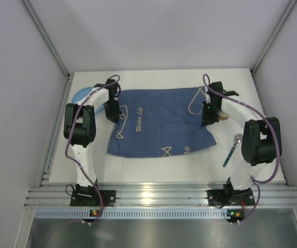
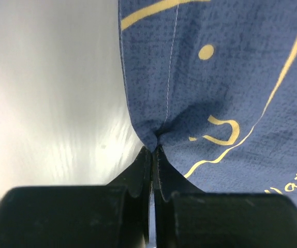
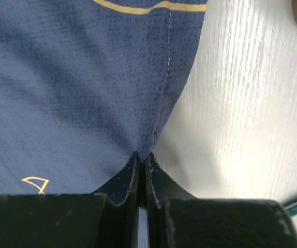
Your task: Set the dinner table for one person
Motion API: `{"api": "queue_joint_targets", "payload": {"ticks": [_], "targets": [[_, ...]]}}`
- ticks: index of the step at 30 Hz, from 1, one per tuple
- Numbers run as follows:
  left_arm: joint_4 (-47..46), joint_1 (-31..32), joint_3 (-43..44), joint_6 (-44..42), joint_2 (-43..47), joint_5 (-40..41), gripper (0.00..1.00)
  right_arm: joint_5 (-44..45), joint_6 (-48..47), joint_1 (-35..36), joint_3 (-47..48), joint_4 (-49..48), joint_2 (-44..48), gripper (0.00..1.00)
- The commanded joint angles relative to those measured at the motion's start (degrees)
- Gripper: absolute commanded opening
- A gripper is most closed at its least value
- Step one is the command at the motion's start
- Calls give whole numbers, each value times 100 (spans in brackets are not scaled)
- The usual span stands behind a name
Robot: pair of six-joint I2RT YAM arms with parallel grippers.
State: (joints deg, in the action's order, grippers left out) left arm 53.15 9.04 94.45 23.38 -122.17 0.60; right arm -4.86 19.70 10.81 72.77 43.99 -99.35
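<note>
A dark blue cloth (image 1: 161, 124) with yellow fish drawings lies spread on the white dinner table (image 1: 153, 173). My left gripper (image 1: 113, 114) is shut on the cloth's left edge; the left wrist view shows the fabric (image 2: 216, 93) bunched between the closed tips (image 2: 153, 151). My right gripper (image 1: 208, 118) is shut on the cloth's right edge; the right wrist view shows the hem (image 3: 86, 88) pinched at the tips (image 3: 142, 156). A spoon (image 1: 232, 150) with a teal handle lies on the table to the right of the cloth.
A blue plate (image 1: 86, 95) sits at the far left, partly hidden behind the left arm. A small tan round object (image 1: 222, 116) lies beside the right gripper. Grey walls enclose the table on three sides.
</note>
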Motion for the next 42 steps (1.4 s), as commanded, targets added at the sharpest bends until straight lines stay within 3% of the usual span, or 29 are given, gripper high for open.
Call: {"api": "queue_joint_targets", "payload": {"ticks": [1,5,6,7,8,9,10,12,15,23,27,35,42], "targets": [[442,-25,-445,-70,536,335,0,125,-273,79,-53,750,223,0],[530,-25,-735,-88,808,572,0,459,-371,71,-44,1121,390,1],[539,-25,-823,-79,852,634,0,469,-371,71,-44,1164,425,9],[522,-25,-876,-44,896,695,0,469,-353,71,-35,1182,443,36],[504,-16,-911,-26,940,748,4,408,-362,79,-9,1226,443,48],[469,-16,-946,0,1010,809,19,364,-353,71,61,1305,434,59],[451,-16,-955,-8,1037,871,46,320,-345,71,114,1358,443,76],[294,-16,-903,-69,1072,942,61,197,-353,88,315,1446,521,82],[363,-25,-527,-184,854,1152,72,205,-362,97,771,1691,714,85],[408,1,126,-175,914,1074,73,1338,-212,-297,1827,1920,1102,90],[355,19,152,-228,1019,1074,72,1585,-213,-816,2258,2035,655,90],[197,19,100,-351,1213,1206,71,1682,-125,-1739,2241,1780,22,88],[135,19,213,-316,1231,1100,70,1576,-177,-1845,2321,1490,-787,84]]}}
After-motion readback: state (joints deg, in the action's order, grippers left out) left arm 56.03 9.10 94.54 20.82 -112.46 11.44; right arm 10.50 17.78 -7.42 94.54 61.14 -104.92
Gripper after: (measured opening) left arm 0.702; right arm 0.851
